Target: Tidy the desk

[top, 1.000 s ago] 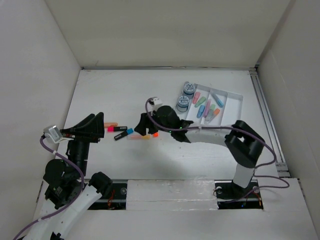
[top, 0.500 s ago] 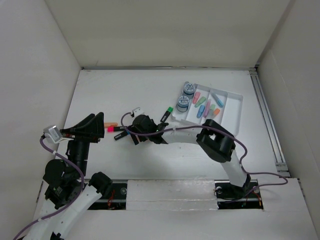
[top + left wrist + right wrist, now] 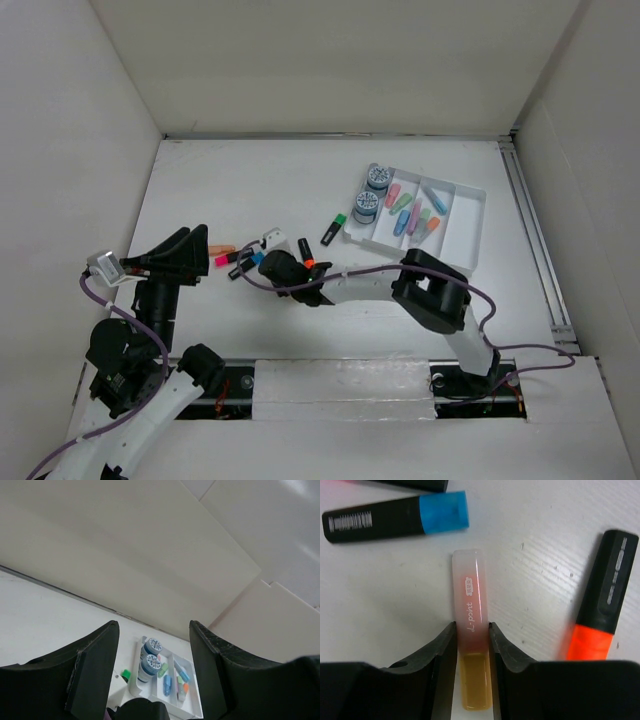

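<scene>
Lowered since a second ago, the right gripper (image 3: pixel 272 268) now sits low over the flat matte white desk (image 3: pixel 230 190) among scattered markers. A black marker with a green cap (image 3: pixel 333 230) now lies uncovered just beside the white compartmented tray (image 3: pixel 472 212). From above, the right jaws are hidden under the wrist. The left gripper (image 3: pixel 203 254) hangs at the desk's left side, near a black marker with a pink cap (image 3: pixel 224 258).

Left wrist view: the left gripper (image 3: pixel 153 630) has its fingers half open with nothing between them. The desk (image 3: pixel 30 605) stretches away beneath. The tray (image 3: pixel 198 711) and the green-capped marker (image 3: pixel 126 674) show far off between the fingers.

Right wrist view: the right gripper (image 3: pixel 471 630) is closed onto a translucent pink-and-orange plastic highlighter (image 3: pixel 470 595). Both fingers press its sides while it lies flat on the desk (image 3: pixel 545 525). A black marker with a blue cap (image 3: pixel 395 517) lies crosswise just beyond the highlighter's tip, apart from it. A black marker with an orange cap (image 3: pixel 600 600) lies to the right, clear of the finger.
</scene>
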Controlling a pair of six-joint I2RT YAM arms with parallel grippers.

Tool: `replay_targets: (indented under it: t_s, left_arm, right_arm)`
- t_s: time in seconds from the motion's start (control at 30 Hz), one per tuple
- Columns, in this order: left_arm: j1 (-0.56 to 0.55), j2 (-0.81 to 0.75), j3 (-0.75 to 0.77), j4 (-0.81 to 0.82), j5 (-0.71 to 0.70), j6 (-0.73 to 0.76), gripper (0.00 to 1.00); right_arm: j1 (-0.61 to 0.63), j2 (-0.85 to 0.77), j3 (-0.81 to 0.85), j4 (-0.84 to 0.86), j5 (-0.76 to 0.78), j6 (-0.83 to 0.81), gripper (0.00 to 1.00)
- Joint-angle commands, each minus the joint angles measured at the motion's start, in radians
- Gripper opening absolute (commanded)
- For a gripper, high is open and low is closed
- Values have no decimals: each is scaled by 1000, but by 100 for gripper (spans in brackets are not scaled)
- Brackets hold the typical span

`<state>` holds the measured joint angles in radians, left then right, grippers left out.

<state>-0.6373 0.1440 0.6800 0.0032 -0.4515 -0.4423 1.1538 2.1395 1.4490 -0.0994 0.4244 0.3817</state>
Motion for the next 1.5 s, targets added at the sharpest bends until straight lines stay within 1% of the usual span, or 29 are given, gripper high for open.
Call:
replay_targets:
  t_s: [0.0, 0.07, 0.13, 0.2, 0.23, 0.3, 0.33, 0.4, 0.43, 0.53, 0.57, 0.63, 0.67, 0.7, 0.77, 0.8, 0.9, 0.93, 0.97, 1.0, 1.07, 1.2, 1.23, 1.27, 1.3, 1.33, 1.4, 1.43, 1.47]
  left_arm:
    - [5, 8, -4, 41, 16, 14, 54]
    - [5, 6, -3, 41, 13, 14, 54]
    - [5, 8, -4, 41, 13, 14, 54]
    - [5, 6, -3, 41, 14, 16, 54]
    - [5, 5, -5, 41, 16, 16, 54]
    - [5, 2, -7, 41, 16, 16, 54]
    - [5, 2, -5, 41, 16, 16, 54]
    - [5, 3, -5, 43, 19, 16, 54]
    - [5, 6, -5, 43, 19, 16, 54]
    - [5, 8, -4, 43, 23, 16, 54]
    - [5, 8, -3, 43, 20, 16, 54]
    - [5, 8, -7, 44, 20, 16, 54]
    - [5, 11, -7, 44, 20, 16, 54]
    - [5, 11, -5, 44, 25, 16, 54]
    - [5, 17, -5, 44, 27, 14, 54]
    - [5, 17, -4, 44, 28, 16, 54]
    - [5, 17, -3, 44, 20, 16, 53]
    - [5, 16, -5, 43, 22, 16, 53]
    - [5, 20, -5, 44, 23, 16, 53]
    - [5, 19, -5, 44, 23, 16, 53]
    - [5, 20, -4, 44, 23, 16, 54]
    - [5, 23, -5, 44, 27, 14, 53]
    - [5, 25, -5, 43, 25, 14, 53]
    - [5, 25, -5, 41, 27, 14, 53]
    - [5, 23, -4, 41, 25, 14, 53]
    - [5, 23, -5, 41, 25, 13, 53]
    - [5, 22, -4, 41, 23, 11, 53]
    - [5, 23, -3, 40, 23, 13, 53]
    - [5, 23, -3, 40, 23, 13, 53]
  right_arm:
    - [24, -58, -82, -85, 16, 36, 14]
    - [24, -110, -125, -53, 51, 52, 9]
    - [12, -225, -176, 24, 106, 71, 3]
    - [-28, -312, -254, 65, 91, 108, 4]
    - [-89, -396, -283, 122, 79, 129, 4]
    - [-161, -469, -355, 154, 50, 198, 4]
    - [-239, -539, -383, 167, 62, 233, 4]
    - [-331, -601, -430, 184, 56, 324, 2]
    - [-432, -663, -482, 194, 53, 359, 2]
    - [-599, -742, -580, 231, -22, 446, 4]
    - [-699, -768, -598, 234, -42, 479, 4]
    - [-790, -771, -618, 225, -64, 500, 5]
    - [-872, -767, -624, 222, -109, 523, 5]
    - [-917, -747, -625, 225, -143, 534, 6]
    - [-986, -721, -628, 246, -279, 552, 6]
    - [-1034, -695, -625, 262, -311, 559, 7]
    - [-1089, -638, -601, 263, -384, 576, 24]
    - [-1089, -630, -595, 262, -400, 576, 38]
    - [-1098, -630, -595, 263, -395, 585, 46]
    - [-1099, -651, -608, 280, -404, 585, 59]
    - [-1099, -667, -613, 293, -407, 583, 60]
    - [-995, -757, -654, 352, -382, 559, 59]
    - [-889, -774, -638, 340, -330, 522, 50]
    - [-888, -774, -638, 339, -329, 522, 50]
    - [-850, -773, -631, 348, -323, 502, 30]
    - [-767, -768, -622, 363, -335, 470, 19]
    - [-676, -725, -596, 408, -367, 436, 0]
    - [-628, -699, -552, 414, -392, 403, 0]
    - [-541, -635, -521, 418, -401, 387, 0]
